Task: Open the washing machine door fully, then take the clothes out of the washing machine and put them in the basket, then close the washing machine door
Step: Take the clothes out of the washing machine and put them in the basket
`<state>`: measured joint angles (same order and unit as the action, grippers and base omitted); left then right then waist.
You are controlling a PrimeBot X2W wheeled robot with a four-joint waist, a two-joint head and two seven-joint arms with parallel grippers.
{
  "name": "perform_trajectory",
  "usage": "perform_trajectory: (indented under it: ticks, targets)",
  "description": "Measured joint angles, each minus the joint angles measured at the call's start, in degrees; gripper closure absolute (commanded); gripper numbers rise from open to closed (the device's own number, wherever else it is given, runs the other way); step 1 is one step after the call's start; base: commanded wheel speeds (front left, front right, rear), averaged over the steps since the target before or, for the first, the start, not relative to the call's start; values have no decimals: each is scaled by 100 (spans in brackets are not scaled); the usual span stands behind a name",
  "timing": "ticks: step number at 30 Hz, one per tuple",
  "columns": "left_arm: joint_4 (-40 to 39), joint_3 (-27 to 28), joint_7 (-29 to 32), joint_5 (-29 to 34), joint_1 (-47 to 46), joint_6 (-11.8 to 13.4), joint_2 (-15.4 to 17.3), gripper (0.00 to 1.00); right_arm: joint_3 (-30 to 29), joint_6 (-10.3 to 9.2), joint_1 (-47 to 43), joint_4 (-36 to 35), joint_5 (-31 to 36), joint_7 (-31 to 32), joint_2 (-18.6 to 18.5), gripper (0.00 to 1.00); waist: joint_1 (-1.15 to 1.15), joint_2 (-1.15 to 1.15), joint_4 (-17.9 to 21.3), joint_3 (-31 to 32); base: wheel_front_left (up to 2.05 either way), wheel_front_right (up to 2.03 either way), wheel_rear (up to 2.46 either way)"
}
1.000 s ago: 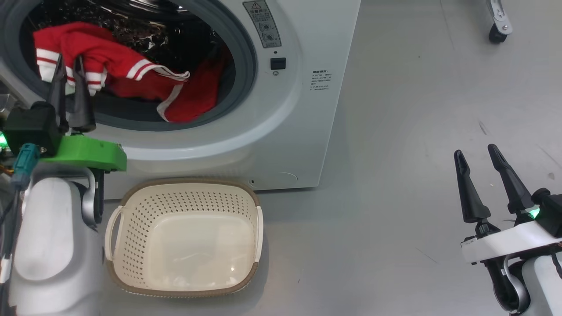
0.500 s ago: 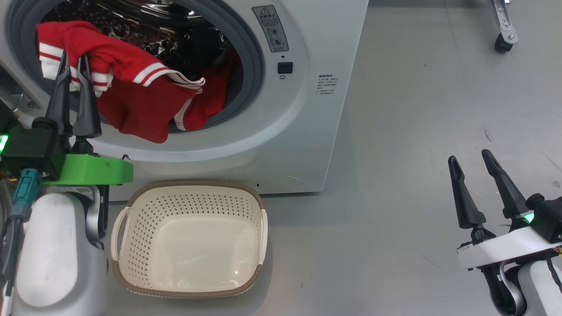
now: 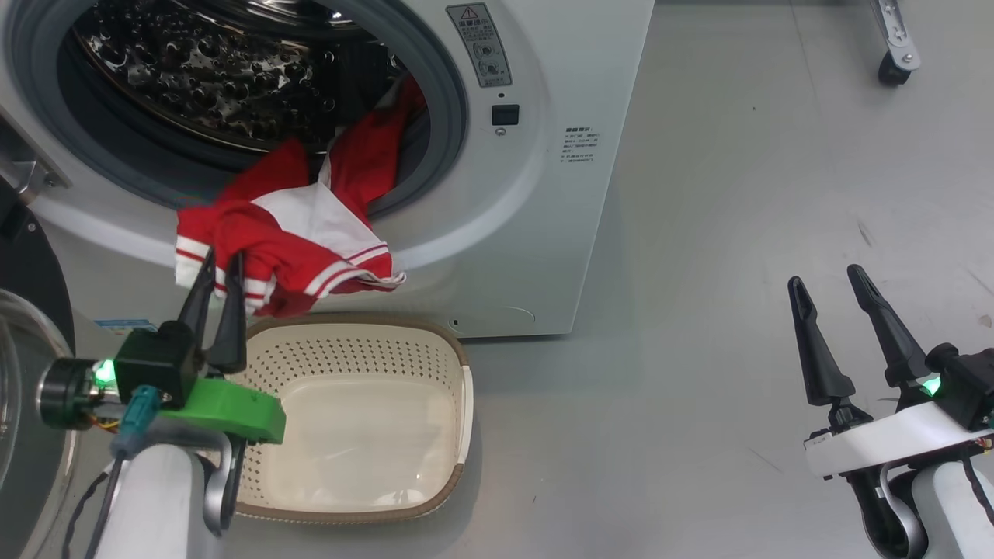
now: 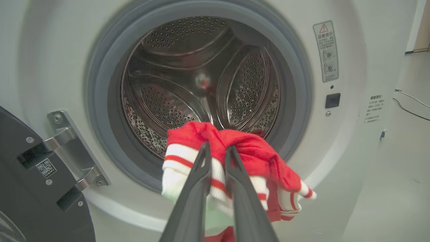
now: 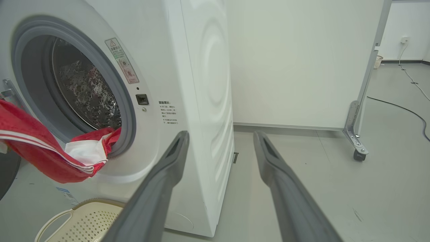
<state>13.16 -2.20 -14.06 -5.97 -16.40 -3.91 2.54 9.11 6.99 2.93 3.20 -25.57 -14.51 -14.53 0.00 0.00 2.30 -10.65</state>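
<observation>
Pinches the red, white-striped sports clothes (image 3: 295, 241) in the clenched left gripper (image 3: 223, 260), trailing from the drum of the big white front-loading washing machine (image 3: 543, 194) just above the small cream perforated plastic basket (image 3: 460, 373). Holds the right gripper (image 3: 824, 276) spread, empty. Bears a warning-triangle sticker (image 3: 481, 43) beside the opening, print unreadable.

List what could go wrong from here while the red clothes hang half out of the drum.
1. The left end effector pinches only the striped hem of the clothes; the load may slip.
2. Their tail lies across the gasket and might snag.
3. They hang above the back rim of the basket, so cloth could land outside.
</observation>
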Motion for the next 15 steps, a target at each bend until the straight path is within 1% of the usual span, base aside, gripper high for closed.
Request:
perform_trajectory:
  ticks: [4, 9, 15]
  targets:
    - [258, -149, 180, -1, 204, -42, 0, 100, 15, 0, 0, -9, 0, 0, -1, 0, 0, 0, 13, -37, 0, 0, 0]
    - [528, -209, 390, -34, 392, -44, -11, 100, 119, 0, 2, -51, 0, 0, -5, 0, 0, 0, 63, -119, 0, 0, 0]
    - [813, -293, 517, -97, 432, -44, -13, 100, 142, 0, 13, -98, 0, 0, -48, 0, 0, 0, 157, -278, 0, 0, 0]
